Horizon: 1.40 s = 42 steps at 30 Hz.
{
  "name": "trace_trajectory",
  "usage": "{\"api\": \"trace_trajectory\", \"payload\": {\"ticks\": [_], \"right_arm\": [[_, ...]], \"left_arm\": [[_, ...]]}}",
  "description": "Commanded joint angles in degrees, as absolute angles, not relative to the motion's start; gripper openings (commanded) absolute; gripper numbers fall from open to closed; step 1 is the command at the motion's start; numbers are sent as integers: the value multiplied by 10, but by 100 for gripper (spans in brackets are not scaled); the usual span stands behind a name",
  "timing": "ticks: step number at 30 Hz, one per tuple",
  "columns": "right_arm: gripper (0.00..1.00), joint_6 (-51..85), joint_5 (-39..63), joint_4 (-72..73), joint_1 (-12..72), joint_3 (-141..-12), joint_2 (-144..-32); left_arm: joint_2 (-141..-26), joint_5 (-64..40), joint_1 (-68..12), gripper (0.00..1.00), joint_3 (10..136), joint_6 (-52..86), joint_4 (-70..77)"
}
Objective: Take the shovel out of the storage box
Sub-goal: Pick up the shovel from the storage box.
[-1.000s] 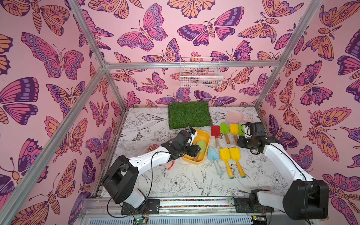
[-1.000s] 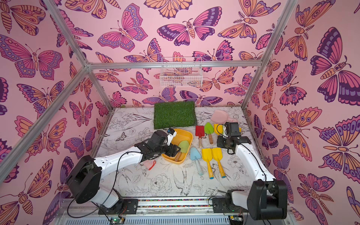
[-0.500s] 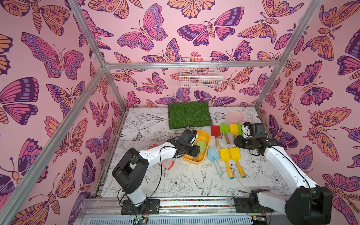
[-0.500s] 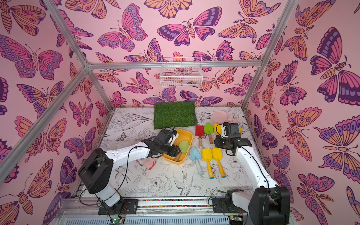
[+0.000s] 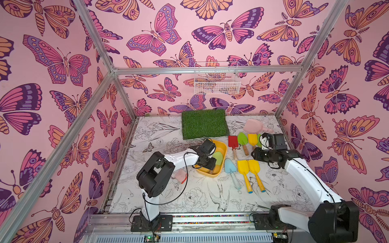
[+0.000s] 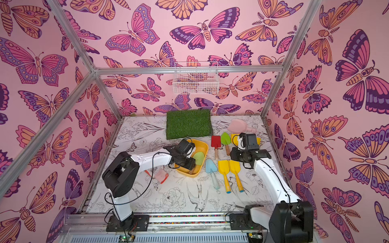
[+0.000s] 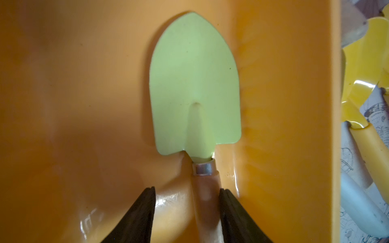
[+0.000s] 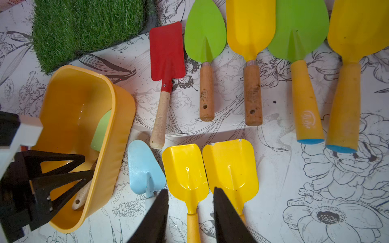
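**Q:** Where is the shovel?

**A:** A small shovel with a pale green pointed blade and a wooden handle lies flat on the floor of the storage box, a shallow yellow tray. In both top views only part of the blade shows. The left arm covers the handle and some of the tray's rim.

**Q:** Does the left gripper have hold of it?

**A:** Not with both fingers, going by the left wrist view. The left gripper reaches into the tray with a black finger on each side of the handle, just below its metal collar. One finger touches the wood. The other stands apart from it, with yellow floor showing in the gap. The jaws are partway open. The handle's far end is cut off by the picture's edge.

**Q:** And the right gripper?

**A:** The right gripper hangs above the table beside the tray, jaws partway open and holding nothing. In the right wrist view the neck of a yellow scoop lying on the table shows between its fingertips. How high above it they hang is unclear.

**Q:** Is anything else hard to make out?

**A:** A pinkish thing with a red edge lies on the table, partly under the left arm; I cannot tell what it is. The right arm hides part of a row of toy tools behind it.
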State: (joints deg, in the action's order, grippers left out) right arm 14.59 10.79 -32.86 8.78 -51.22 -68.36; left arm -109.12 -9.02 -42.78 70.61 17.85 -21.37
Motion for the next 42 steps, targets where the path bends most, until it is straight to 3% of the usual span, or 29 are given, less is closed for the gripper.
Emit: {"api": "trace_trajectory", "payload": {"ticks": [1, 11, 23, 42], "right_arm": [[40, 141, 113, -339, 92, -510, -670], [40, 139, 118, -334, 92, -506, -660], [39, 156, 122, -333, 92, -504, -643], [39, 184, 142, -339, 92, -498, -603]], "left_arm": [[-1118, -91, -430, 52, 724, 175, -242], [-1155, -88, -430, 30, 747, 175, -260], [-1090, -58, -422, 4, 736, 169, -263], [-956, -79, -415, 0, 671, 164, -213]]}}
